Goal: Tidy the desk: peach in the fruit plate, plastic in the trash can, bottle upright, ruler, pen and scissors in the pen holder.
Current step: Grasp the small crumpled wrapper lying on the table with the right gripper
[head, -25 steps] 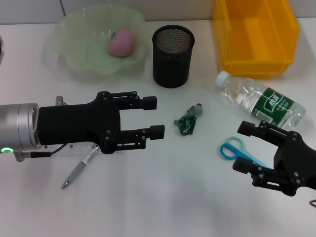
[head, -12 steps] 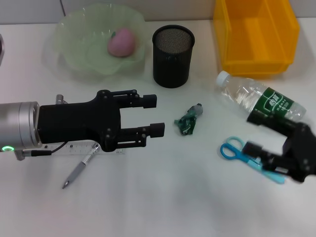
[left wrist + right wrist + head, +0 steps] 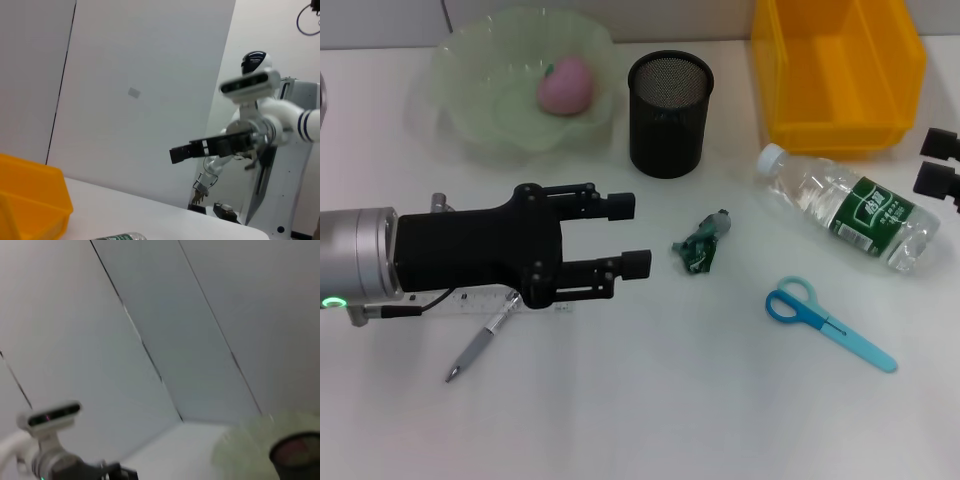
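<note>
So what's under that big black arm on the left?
A clear ruler and a grey pen poke out beneath the left tool; their upper parts are covered by it.

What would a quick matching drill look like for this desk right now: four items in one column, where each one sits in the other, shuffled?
Items:
1. peach
2. bottle
3. scissors
4. pen

Places or states:
A. lying on its side near the yellow bin
B. flat on the desk, nearer the robot than the bottle
C. in the green fruit plate
D. partly under the left gripper

Pairs: 1-C, 2-A, 3-B, 4-D
</note>
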